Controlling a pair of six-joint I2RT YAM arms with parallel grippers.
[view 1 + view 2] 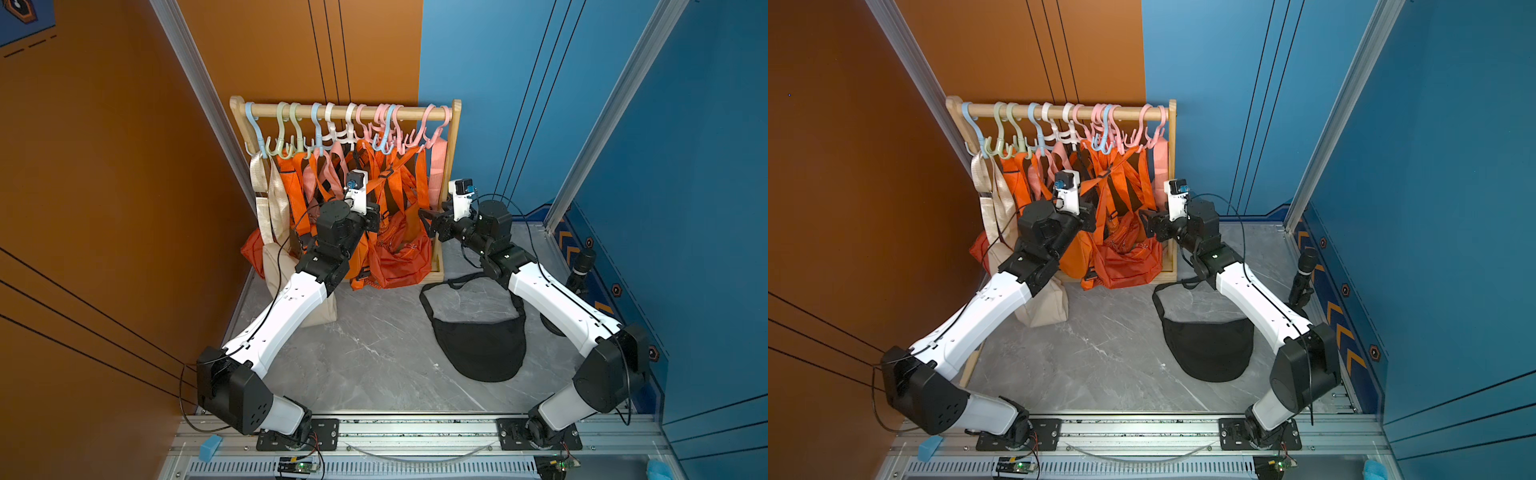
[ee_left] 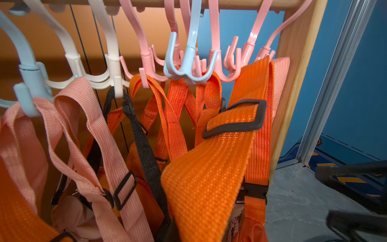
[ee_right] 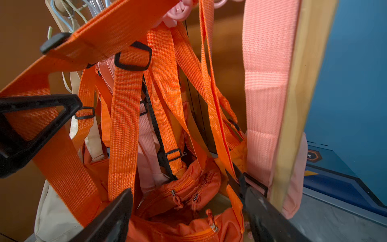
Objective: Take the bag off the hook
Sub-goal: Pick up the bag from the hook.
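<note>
L gripper (image 1: 374, 217): jaws closed, and by the look pinched on a wide orange strap (image 2: 222, 159). Its tips are buried in webbing in both top views, so the pinch itself is mostly hidden, but the right wrist view shows one of its black fingers (image 3: 31, 125) against that strap. From those jaws the strap runs taut, up and toward the robot's right, long axis on a diagonal. It passes a black buckle (image 2: 234, 119) and ends at a pink hook (image 2: 263, 52) near the rack's right-hand post (image 2: 293, 88). R gripper (image 3: 180, 182): jaws wide apart, nothing clamped, facing into the strap bundle from the post side, just beside it. Below both hangs the orange bag (image 1: 401, 259), prob. the one on this strap, body low near the rack base, not yet off. The move turns on this: the hook lies above & right of the L jaws and the strap end sits over an upturned prong. So the loop prob. has to go up and over the tip, not back along the strap's own line. R arm is nearer the hook; L has the strap. Wooden rail (image 1: 345, 111) is crowded w/ other hooks & straps, so there's snag risk. A black bag (image 1: 478, 349) lies on the tabletop (image 1: 374, 353), well apart.
</note>
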